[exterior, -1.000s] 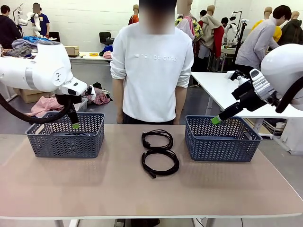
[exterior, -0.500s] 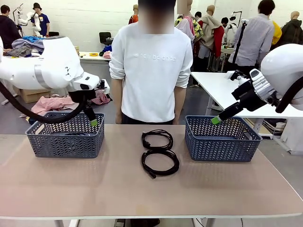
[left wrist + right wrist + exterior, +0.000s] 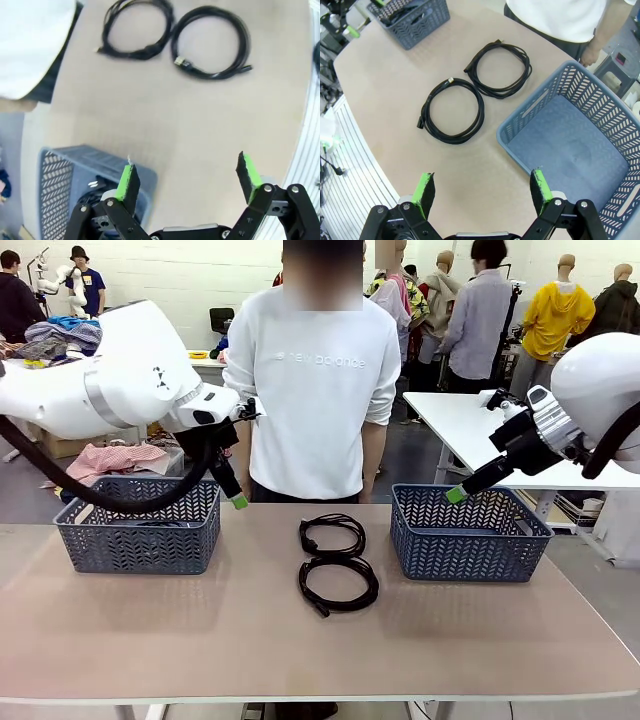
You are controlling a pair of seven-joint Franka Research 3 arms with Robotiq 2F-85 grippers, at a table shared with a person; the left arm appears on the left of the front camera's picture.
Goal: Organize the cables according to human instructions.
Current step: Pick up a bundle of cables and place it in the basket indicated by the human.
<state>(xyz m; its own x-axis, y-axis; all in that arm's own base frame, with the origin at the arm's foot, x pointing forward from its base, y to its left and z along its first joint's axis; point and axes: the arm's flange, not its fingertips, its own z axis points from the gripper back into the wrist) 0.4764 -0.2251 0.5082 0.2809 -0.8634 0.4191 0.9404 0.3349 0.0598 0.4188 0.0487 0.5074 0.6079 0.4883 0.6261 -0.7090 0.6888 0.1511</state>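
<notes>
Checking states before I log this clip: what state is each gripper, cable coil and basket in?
Left gripper: open, holding nothing.
Right gripper: open, holding nothing.
Thin black cable coil nearer the person: wound, flat on the table.
Thin black cable coil nearer the robot: wound, flat on the table.
Left blue-grey plastic basket: upright, black cable inside.
Right blue-grey plastic basket: upright, empty.

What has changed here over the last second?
The left gripper swung from above the left basket toward the middle, and it is open and empty now. Nothing was grasped or released. Unchanged: the right gripper open by the right basket, the far cable coil and near cable coil.
</notes>
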